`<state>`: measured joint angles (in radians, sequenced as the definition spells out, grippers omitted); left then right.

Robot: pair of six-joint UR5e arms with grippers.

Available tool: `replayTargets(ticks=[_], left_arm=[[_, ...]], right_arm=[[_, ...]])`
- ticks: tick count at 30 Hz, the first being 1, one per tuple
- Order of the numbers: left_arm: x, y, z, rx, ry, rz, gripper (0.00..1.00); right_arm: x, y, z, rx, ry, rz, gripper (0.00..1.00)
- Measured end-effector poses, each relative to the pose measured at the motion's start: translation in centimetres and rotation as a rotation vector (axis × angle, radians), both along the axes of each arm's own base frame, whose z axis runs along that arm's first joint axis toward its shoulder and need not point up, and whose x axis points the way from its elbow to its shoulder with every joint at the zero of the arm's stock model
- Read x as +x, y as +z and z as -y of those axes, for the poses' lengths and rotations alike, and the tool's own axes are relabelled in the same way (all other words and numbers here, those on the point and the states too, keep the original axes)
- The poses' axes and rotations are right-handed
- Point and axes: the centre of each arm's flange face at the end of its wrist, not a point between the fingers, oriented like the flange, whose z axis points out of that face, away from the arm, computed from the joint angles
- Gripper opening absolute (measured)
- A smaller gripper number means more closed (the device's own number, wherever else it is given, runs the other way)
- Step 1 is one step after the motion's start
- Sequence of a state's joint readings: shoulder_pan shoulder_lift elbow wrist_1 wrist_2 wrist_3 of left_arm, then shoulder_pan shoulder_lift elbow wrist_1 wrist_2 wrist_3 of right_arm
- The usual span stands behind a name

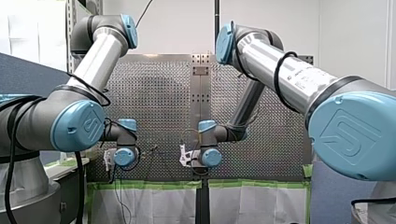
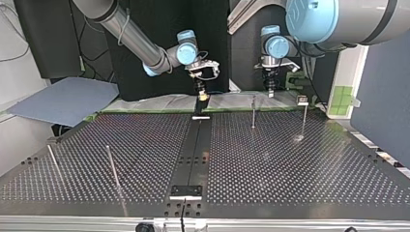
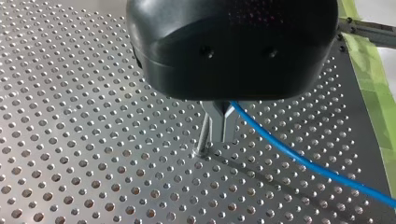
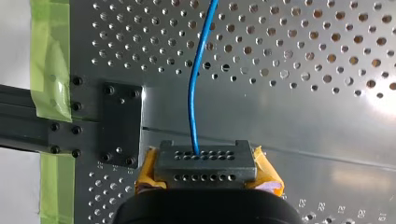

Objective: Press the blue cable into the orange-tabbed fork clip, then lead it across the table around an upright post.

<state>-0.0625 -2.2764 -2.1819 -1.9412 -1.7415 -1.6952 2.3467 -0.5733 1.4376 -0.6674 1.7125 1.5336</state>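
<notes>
The blue cable (image 3: 299, 161) comes out from between my left gripper's (image 3: 220, 130) metal fingers, which are shut on it just above the perforated plate. A thin upright post (image 3: 202, 136) stands right beside those fingers. My right gripper (image 4: 205, 170) has yellow pads (image 4: 268, 173) and is shut on a grey perforated block (image 4: 205, 163). The blue cable (image 4: 192, 84) leaves that block and runs ahead over the plate. In the top view both grippers hang at the table's far edge, my right gripper (image 2: 203, 95) near the middle and my left gripper (image 2: 270, 91) further right. I see no orange-tabbed clip.
The top view shows two upright posts (image 2: 253, 112) at the far right, one (image 2: 303, 116) topped by a small block, and two upright posts (image 2: 112, 166) at the near left. A dark centre strip (image 2: 196, 145) splits the table. Green tape (image 3: 373, 93) lines the plate's edge.
</notes>
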Motion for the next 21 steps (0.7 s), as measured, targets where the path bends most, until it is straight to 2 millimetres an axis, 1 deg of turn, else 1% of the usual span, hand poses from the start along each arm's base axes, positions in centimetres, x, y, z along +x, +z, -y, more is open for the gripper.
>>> replayTargets(ticks=[7, 10, 17, 21], left_arm=[[0.2, 0.2, 0.1, -0.004, -0.004, 0.008, 0.0], [0.9, 0.4, 0.2, -0.011, -0.014, 0.021, 0.0], [3.0, 1.2, 0.4, -0.039, -0.02, 0.05, 0.0], [3.6, 1.3, 0.2, -0.041, -0.013, 0.044, 0.0]], right_arm=[[-0.6, -0.1, 0.9, 0.005, 0.001, 0.005, 0.0], [-0.7, -0.1, 1.0, 0.004, 0.002, 0.001, 0.0], [-0.8, -0.1, 1.2, -0.001, 0.01, -0.003, 0.0], [-0.8, -0.1, 1.3, -0.002, 0.012, -0.004, 0.0]])
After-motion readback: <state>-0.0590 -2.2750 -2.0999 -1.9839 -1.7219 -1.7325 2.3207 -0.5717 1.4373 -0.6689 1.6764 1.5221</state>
